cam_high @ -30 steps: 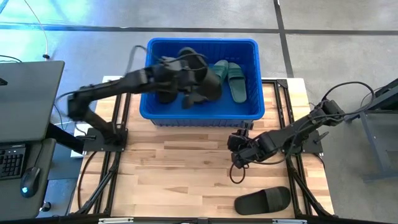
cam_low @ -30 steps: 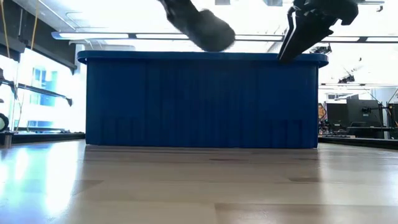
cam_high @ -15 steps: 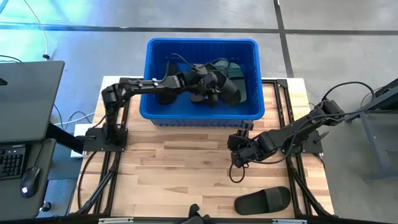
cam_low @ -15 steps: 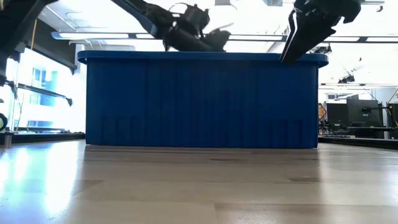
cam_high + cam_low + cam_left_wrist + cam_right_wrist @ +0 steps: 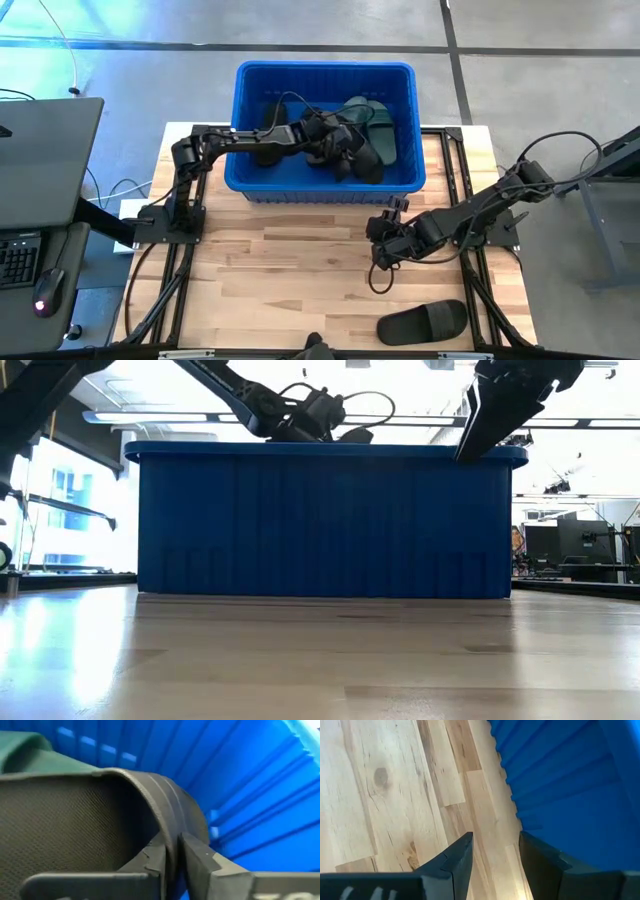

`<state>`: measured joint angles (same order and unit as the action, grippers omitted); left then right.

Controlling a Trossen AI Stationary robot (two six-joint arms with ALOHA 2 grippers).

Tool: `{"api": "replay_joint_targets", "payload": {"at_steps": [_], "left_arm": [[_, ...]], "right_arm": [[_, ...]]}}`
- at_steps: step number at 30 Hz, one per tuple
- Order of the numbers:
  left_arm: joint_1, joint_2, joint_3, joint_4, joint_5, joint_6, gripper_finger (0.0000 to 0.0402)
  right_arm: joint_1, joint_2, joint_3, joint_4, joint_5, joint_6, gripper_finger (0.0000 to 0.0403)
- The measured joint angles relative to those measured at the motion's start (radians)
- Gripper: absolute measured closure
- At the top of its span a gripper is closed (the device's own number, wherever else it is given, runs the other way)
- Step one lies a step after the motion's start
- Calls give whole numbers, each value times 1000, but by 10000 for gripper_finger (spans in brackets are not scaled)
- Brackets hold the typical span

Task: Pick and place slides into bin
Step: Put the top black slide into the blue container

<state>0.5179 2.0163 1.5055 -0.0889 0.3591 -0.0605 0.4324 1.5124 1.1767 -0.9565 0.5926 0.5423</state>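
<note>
High view: left gripper (image 5: 345,160) reaches into blue bin (image 5: 250,178) at table's far edge, clamped on black slide (image 5: 75,820) inside bin beside green slides (image 5: 378,128). Right gripper (image 5: 385,240) hangs over table just before bin's near right corner, fingers parted, empty. Another black slide (image 5: 424,322) lies near table's near right corner.

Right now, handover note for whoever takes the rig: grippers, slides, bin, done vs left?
Left gripper: inside the bin, shut on a black slide, not released yet.
Right gripper: open and empty, waiting over the table just in front of the bin.
In the bin: green slides at the right, plus dark ones under the left arm; exact count unclear.
Left: one black slide on the table at the front right edge. Release the held one, then pick that one.
</note>
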Motion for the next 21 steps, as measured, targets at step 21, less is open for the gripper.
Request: {"api": "replay_joint_targets", "payload": {"at_steps": [21], "left_arm": [[11, -30, 123, -228, 232, 32, 254]], "right_arm": [[0, 0, 0, -4, -7, -79, 254]]}}
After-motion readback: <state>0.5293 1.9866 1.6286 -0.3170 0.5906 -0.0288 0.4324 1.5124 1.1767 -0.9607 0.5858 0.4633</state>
